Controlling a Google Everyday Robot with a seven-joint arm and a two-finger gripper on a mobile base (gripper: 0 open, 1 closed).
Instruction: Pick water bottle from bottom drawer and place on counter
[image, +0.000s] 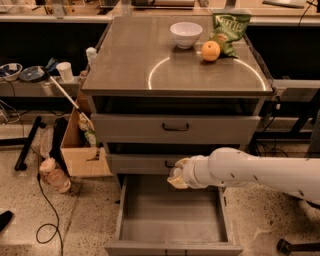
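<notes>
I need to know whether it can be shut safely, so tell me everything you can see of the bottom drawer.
The bottom drawer is the lowest of three, pulled far out towards the camera. It looks like grey metal: a plain tray with low side walls and a flat floor; its front panel meets the picture's lower edge. The gripper hangs above its back part, before the middle drawer, the white arm crossing over its right-hand wall.
</notes>
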